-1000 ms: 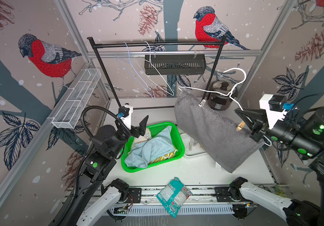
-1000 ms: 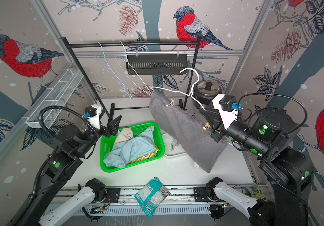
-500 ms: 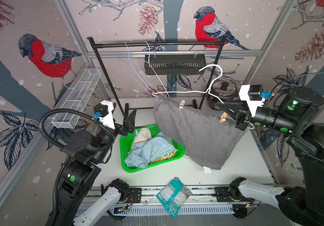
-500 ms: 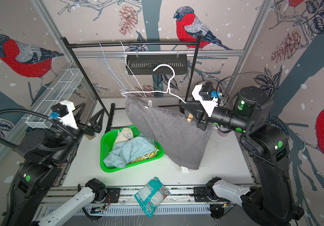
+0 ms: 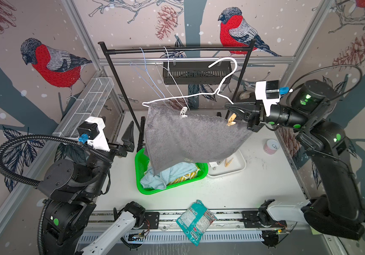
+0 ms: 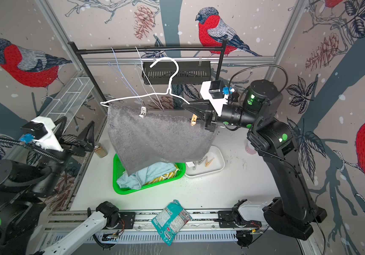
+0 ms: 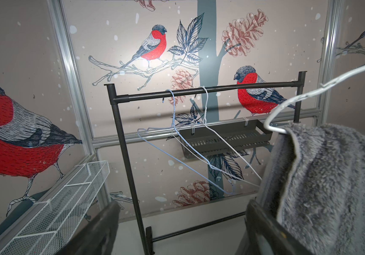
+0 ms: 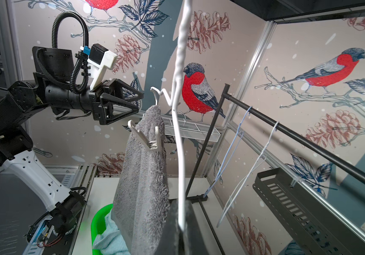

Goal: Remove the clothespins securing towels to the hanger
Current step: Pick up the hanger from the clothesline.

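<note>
My right gripper [image 5: 227, 106] is shut on the right shoulder of a white wire hanger [image 5: 221, 86] and holds it in the air; in the right wrist view the wire [image 8: 180, 132] runs into the shut jaws. A dark grey towel [image 5: 188, 136] hangs from it. A whitish clothespin [image 5: 183, 112] pins the towel left of the middle. A tan wooden clothespin [image 5: 231, 119] pins it right beside my right gripper. My left gripper [image 6: 75, 130] is open and empty, just left of the towel's [image 7: 331, 187] left edge.
Below the towel, a green basket [image 5: 139, 167] holds a light blue towel [image 5: 172, 174] and a yellow striped one [image 5: 188, 176]. A white tray [image 5: 240, 169] holds loose clothespins [image 5: 227, 163]. Behind stands a black rack [image 5: 177, 49] with two bare hangers [image 5: 170, 72]. A snack bag [image 5: 195, 220] lies in front.
My right gripper has carried the hanger and grey towel up and to the left. My left arm has risen from beside the basket and drawn back to the left, still open.
</note>
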